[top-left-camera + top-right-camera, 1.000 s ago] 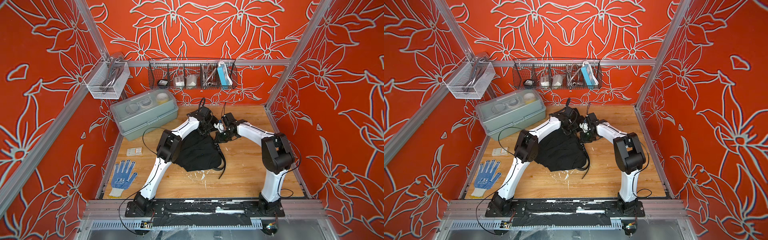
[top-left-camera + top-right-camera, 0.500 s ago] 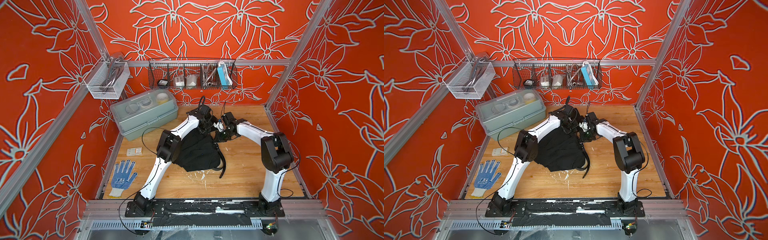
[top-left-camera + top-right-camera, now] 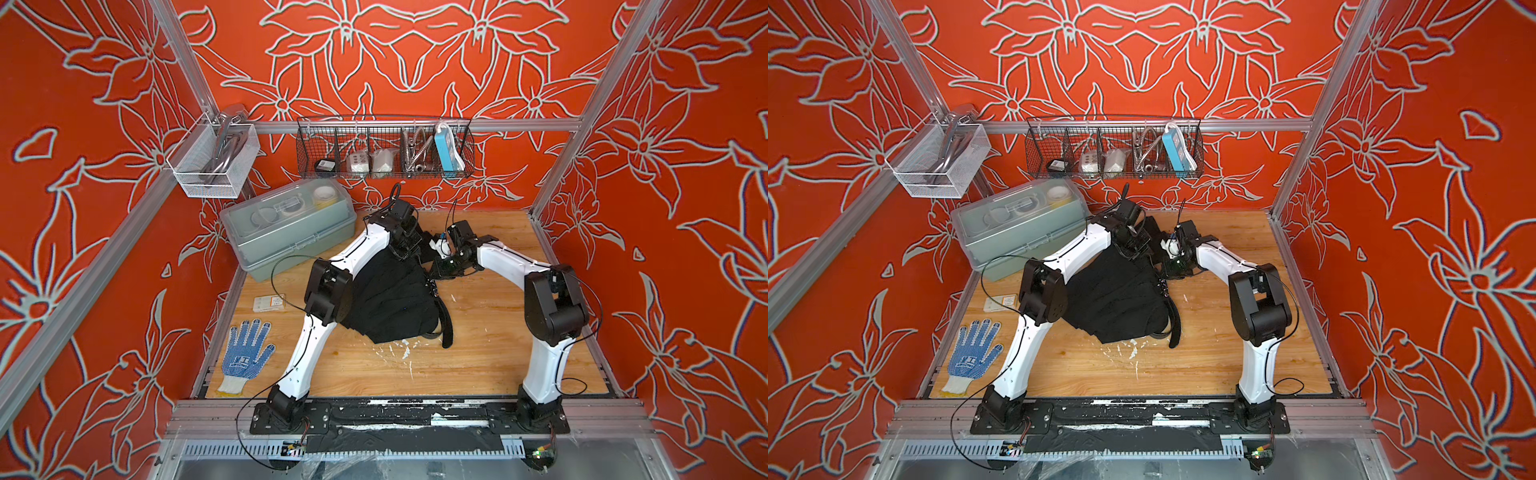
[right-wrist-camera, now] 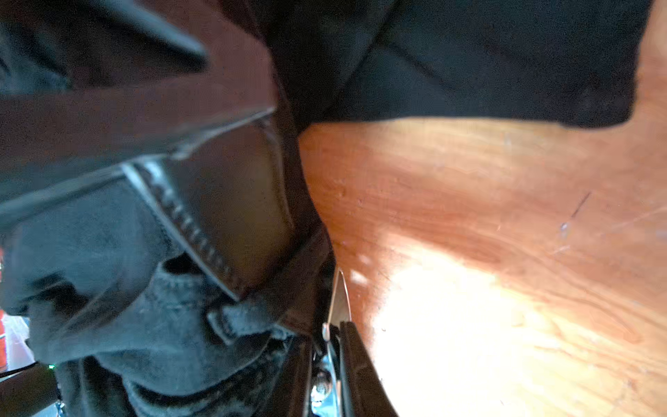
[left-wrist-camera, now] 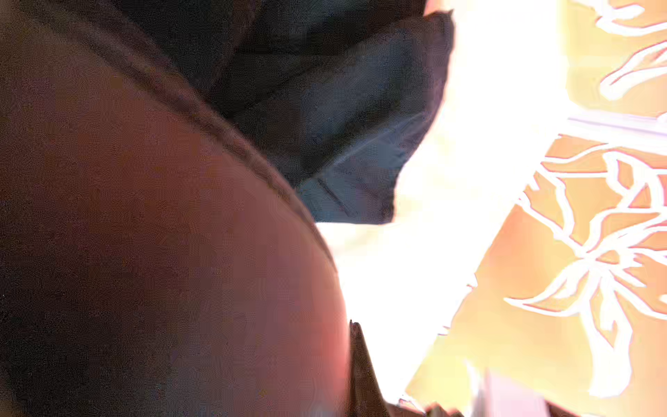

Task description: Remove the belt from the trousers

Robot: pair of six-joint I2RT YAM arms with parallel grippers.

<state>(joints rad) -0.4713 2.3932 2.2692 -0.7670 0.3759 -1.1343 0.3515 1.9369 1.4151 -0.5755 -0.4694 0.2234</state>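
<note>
Right wrist view: the right gripper (image 4: 330, 335) sits low over the light wooden surface (image 4: 487, 234). Its fingers (image 4: 355, 364) are nearly together and clamped on a thin sliver of silvery metal at the buckle end of the long flat black belt (image 4: 223, 202). The belt's stitched strap crosses the crumpled waist of the large black cloth trousers (image 4: 137, 325). In both top views the trousers (image 3: 390, 303) lie in a heap at the middle of the surface, between the two white arms. The belt (image 3: 445, 328) runs along their right edge, from the waist beside the right gripper (image 3: 441, 270) toward the near side. Its free end rests on the bare wood just past the near right corner of the cloth. How much of the strap sits inside the loops cannot be told. The left gripper (image 3: 409, 249) is at the far end of the trousers, just left of the right gripper. Its fingers are together on the belt, drawing it out of the trousers. The left wrist view shows blurred dark cloth (image 5: 343, 108) close against the lens and, on the right, the washed-out orange wall with its white flowers. A grey-green lidded plastic box (image 3: 291, 232) stands at the far left. A white work glove with blue dots (image 3: 245, 353) lies at the near left, well apart from the trousers.
</note>
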